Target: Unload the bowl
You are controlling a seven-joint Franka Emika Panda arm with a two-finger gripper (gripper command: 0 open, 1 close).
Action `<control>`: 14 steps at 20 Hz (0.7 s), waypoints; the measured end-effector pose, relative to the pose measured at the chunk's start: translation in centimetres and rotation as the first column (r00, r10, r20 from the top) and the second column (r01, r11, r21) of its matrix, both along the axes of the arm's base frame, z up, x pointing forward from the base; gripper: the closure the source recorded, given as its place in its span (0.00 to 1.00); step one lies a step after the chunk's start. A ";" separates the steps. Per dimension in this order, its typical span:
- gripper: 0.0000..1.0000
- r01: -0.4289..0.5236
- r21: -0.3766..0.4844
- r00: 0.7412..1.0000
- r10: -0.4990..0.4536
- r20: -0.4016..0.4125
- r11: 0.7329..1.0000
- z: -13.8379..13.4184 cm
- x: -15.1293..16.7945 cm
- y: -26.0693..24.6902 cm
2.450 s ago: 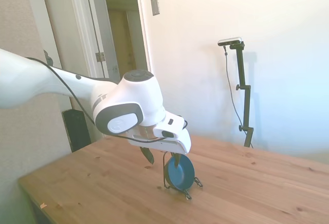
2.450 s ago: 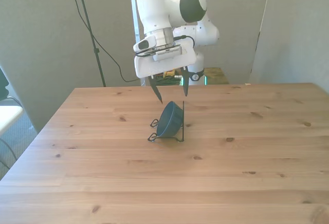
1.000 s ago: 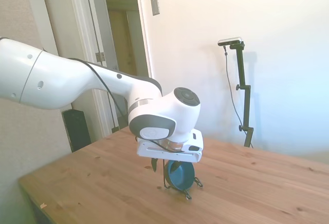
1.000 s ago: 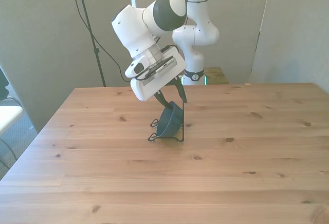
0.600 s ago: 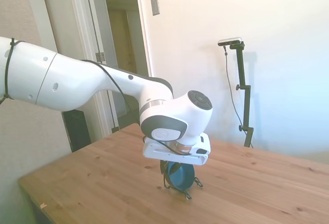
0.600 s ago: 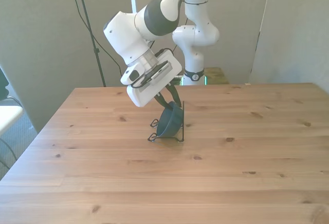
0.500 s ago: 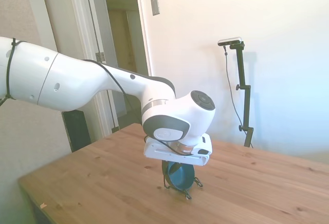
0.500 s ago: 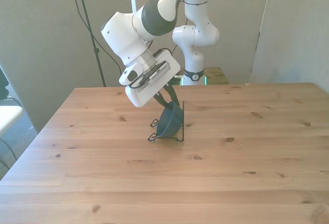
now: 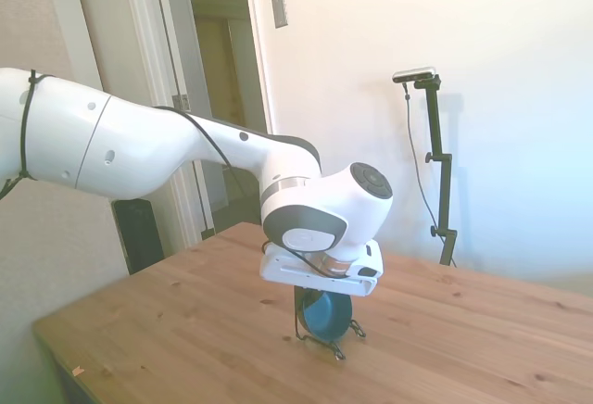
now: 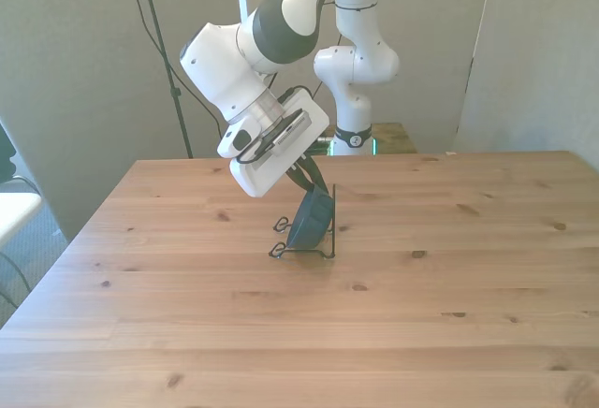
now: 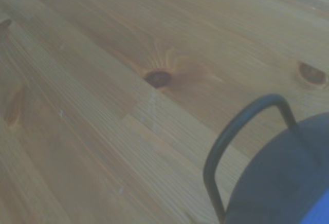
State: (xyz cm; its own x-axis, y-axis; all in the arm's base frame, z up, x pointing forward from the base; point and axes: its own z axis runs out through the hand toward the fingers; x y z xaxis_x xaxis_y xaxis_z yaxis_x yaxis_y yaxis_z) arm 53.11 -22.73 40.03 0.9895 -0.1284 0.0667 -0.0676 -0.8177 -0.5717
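One bowl [image 10: 311,219] to unload, dark teal, standing on edge in the thin black wire rack [image 10: 301,249] near the middle of the wooden table [image 10: 449,286].

Over the last couple of seconds I've watched the arm go from hanging well above the rack, fingers apart and pointing down, to a tilted, low pose. The gripper [image 10: 305,180] now sits right at the bowl's upper rim, coming in from the front view's left.

Fingers: mostly hidden under the white hand body in the side view, but plain to see in the front view. They stand close together, and have closed on the rim.

The bowl seems to lean a touch differently than half a second ago, which fits the contact. It has not left the rack.

Wrist view: blurred, shows a rack wire loop [image 11: 241,131] against the dark bowl wall [image 11: 280,183], table planks behind.

My read: approach finished, grasp step in hand, lift not yet begun.
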 end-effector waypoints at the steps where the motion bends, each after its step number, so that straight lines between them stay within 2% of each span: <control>1: 1.00 -0.002 0.003 1.000 0.002 0.005 1.000 0.2 0.1 0.2; 8: 1.00 0.005 0.014 0.999 -0.006 0.033 1.000 3.6 -1.0 0.2; 11: 1.00 0.032 0.024 0.999 -0.032 0.030 0.999 5.5 -2.9 1.2; 14: 1.00 0.051 -0.008 0.998 -0.051 0.024 0.999 7.1 -5.3 3.7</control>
State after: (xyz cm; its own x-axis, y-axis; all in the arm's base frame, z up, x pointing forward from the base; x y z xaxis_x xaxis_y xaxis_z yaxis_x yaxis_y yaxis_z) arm 47.83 -19.02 47.11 0.9798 -0.1779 0.0916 -0.0956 -0.8184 -0.5666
